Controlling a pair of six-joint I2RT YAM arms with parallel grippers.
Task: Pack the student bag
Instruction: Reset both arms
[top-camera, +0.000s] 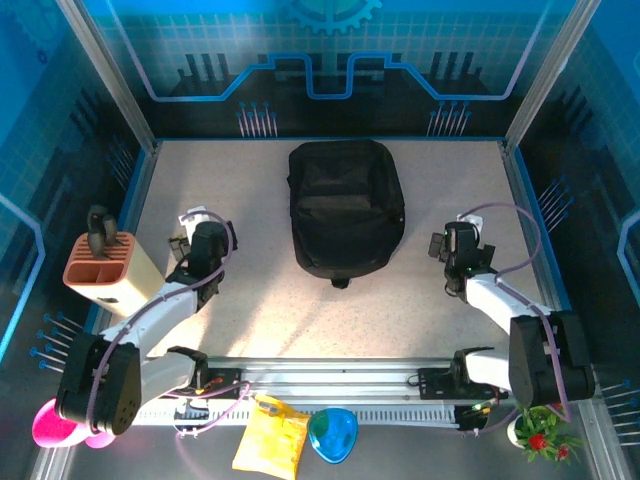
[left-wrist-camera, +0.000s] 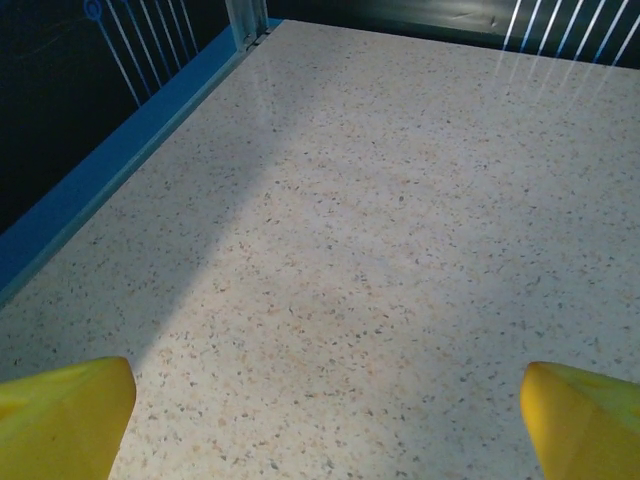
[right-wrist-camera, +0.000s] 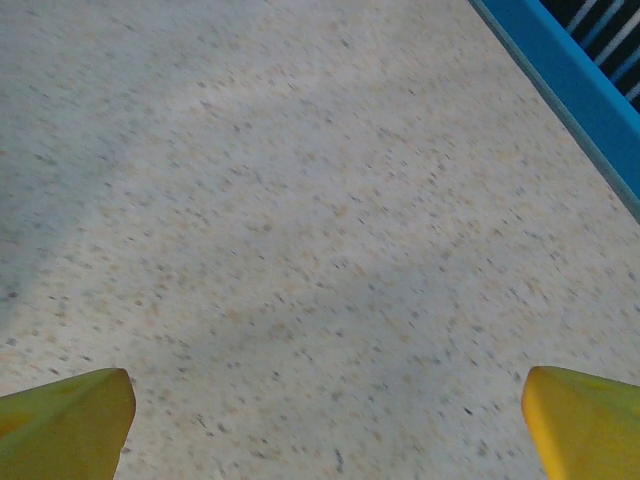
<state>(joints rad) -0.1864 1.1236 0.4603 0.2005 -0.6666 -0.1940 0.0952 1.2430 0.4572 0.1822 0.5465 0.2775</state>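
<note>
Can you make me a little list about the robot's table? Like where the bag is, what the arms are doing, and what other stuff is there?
bag: black student bag, lying flat in the middle of the table
left jaws: open, holding nothing, bare table below
right jaws: open, holding nothing, bare table below
touching bag: no, one arm on each side, both apart from it
other stuff: tan holder at the left edge; yellow pouch and pink cup in front

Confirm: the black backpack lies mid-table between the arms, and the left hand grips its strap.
Not right. The backpack does lie there, but the left hand grips nothing: the left wrist view shows its fingers apart over bare table.
</note>
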